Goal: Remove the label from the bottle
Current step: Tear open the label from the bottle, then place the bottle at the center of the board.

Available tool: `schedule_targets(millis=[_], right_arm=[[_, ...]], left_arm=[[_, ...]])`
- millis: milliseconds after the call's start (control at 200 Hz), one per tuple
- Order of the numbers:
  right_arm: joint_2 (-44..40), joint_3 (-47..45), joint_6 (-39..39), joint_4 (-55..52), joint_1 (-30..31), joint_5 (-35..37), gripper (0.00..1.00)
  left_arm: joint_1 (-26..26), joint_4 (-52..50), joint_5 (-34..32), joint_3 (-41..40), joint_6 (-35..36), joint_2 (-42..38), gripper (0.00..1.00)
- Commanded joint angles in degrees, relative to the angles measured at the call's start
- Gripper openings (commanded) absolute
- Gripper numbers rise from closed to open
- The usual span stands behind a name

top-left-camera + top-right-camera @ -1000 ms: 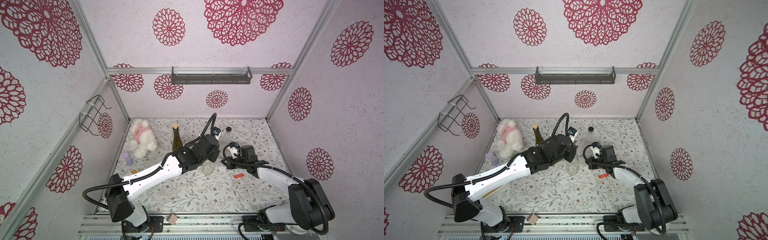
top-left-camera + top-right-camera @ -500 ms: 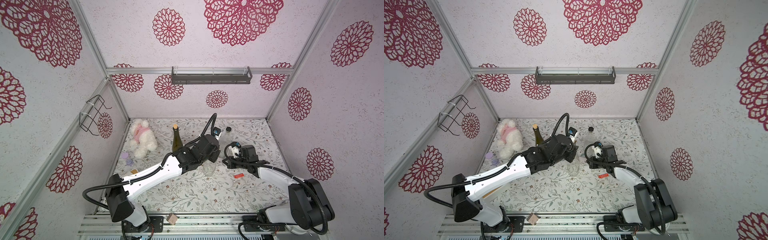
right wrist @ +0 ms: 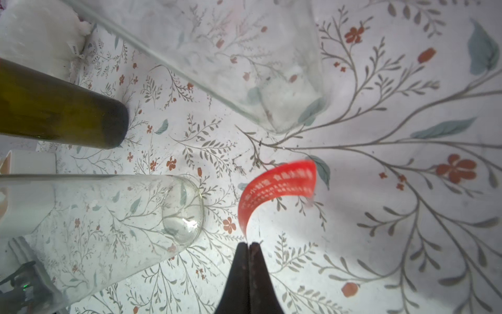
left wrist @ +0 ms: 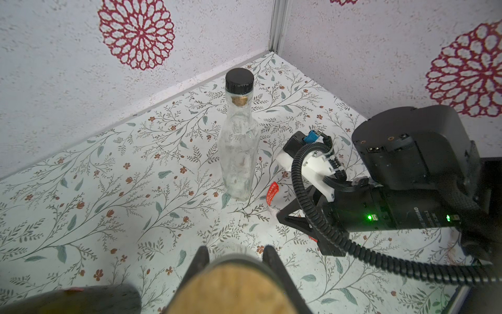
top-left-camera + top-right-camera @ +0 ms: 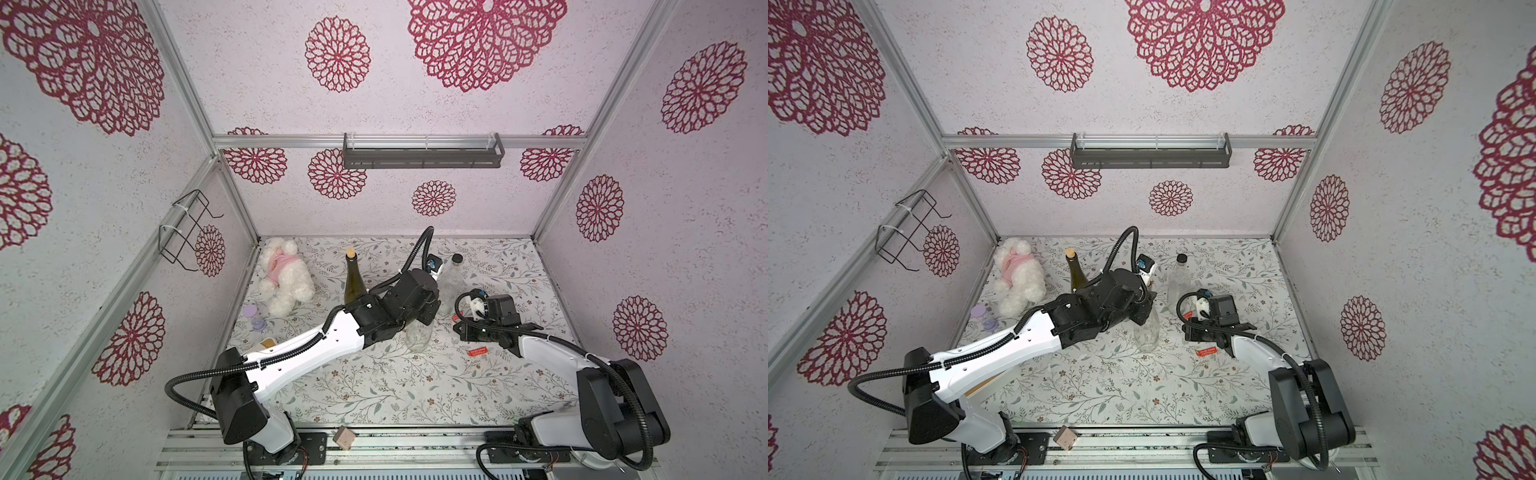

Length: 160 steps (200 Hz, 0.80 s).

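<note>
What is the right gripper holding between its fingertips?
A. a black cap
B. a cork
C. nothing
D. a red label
D: in the right wrist view, the closed right gripper pinches one end of a curled red label.

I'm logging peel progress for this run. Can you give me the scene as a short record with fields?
left gripper: shut on the top of the clear bottle
right gripper: shut on a curled red label, which touches no bottle
second label: red, lying flat on the table beside the right arm
other bottles: capped bottle and green bottle, both upright, not gripped
plush toy: by the far wall
</note>
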Motion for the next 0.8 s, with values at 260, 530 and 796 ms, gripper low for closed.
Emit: schedule_targets(millis=[260,530,796], right_arm=[[-9.74,-0.20,1.95,-11.69,-1.19,5.64,0.00],[-13.51,-0.85,3.60,-18.59,-2.39,7.28,0.00],[-12.63,0.08,3.31,-23.24,-3.67,7.49,0.00]], left_arm=[[3.02,-1.07,-0.83,6.64,3.79,1.79,0.24],[6.81,0.60,2.12,11.24,6.40,4.41,0.24],[11.04,-0.24,5.74,17.66,8.84,8.96,0.25]])
